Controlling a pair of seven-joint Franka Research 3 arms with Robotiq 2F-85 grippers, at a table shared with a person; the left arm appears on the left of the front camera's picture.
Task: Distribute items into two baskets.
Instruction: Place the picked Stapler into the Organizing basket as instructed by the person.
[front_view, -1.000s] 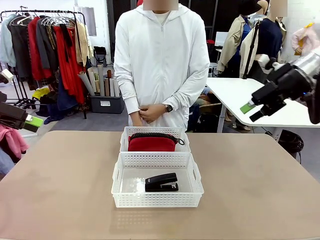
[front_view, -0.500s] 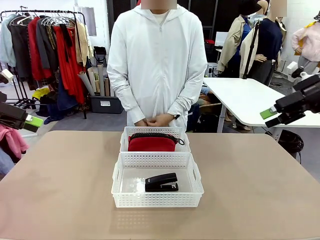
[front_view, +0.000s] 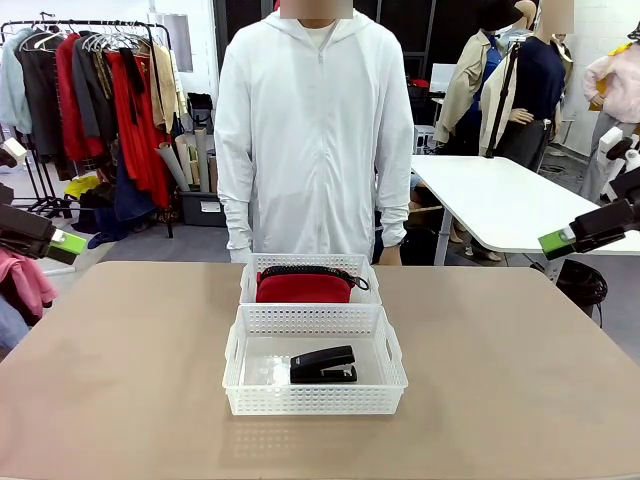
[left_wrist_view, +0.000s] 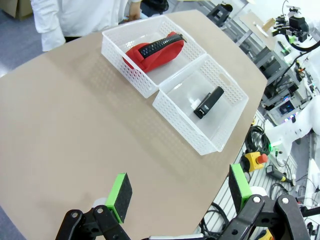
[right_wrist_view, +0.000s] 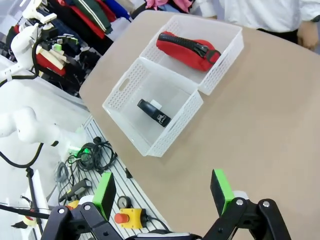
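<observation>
Two white lattice-sided baskets sit touching mid-table: the far basket (front_view: 309, 266) holds the soft red pouch (front_view: 304, 286), the near basket (front_view: 314, 366) the smaller hard black stapler (front_view: 323, 364). I judge the sorting complete, one item per basket, so my next move is only to keep both arms parked clear. Left gripper (left_wrist_view: 179, 195) and right gripper (right_wrist_view: 163, 192) hang spread and empty off the table's sides.

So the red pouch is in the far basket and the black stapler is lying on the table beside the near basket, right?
Not quite. The black stapler lies inside the near basket, not on the table beside it; the front view shows this. The red pouch is indeed in the far basket.
</observation>
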